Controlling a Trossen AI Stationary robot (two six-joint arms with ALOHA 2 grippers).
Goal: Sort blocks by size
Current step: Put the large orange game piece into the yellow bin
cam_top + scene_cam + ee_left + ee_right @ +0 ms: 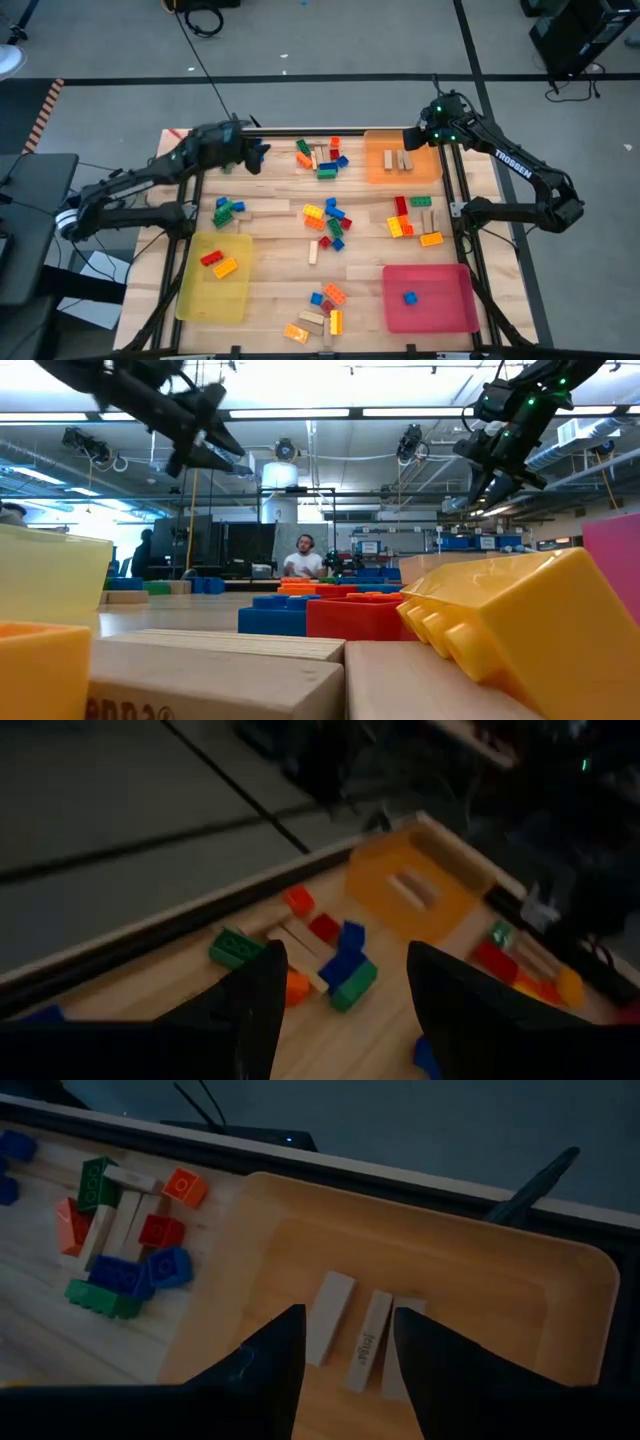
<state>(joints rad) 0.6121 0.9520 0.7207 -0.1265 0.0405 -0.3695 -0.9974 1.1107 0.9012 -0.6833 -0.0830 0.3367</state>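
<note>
Blocks lie in loose groups on the wooden table: one at the far middle (320, 158), one at the left (228, 208), one in the centre (330, 220), one at the right (415, 220) and one near the front edge (320, 312). My left gripper (258, 155) (342, 955) hangs open above the table's far left, pointing toward the far-middle group (340, 970), with nothing between its fingers. My right gripper (432, 125) (347, 1320) hangs open over the orange tray (480, 1280), above the tan wooden pieces (368, 1340) lying flat in it.
A yellow tray (200, 300) at the near left holds a red and an orange block (218, 262). A red tray (445, 310) at the near right holds one blue block (409, 297). A raised rim (150, 930) runs along the table's far edge. A person sits far back in the room (305, 560).
</note>
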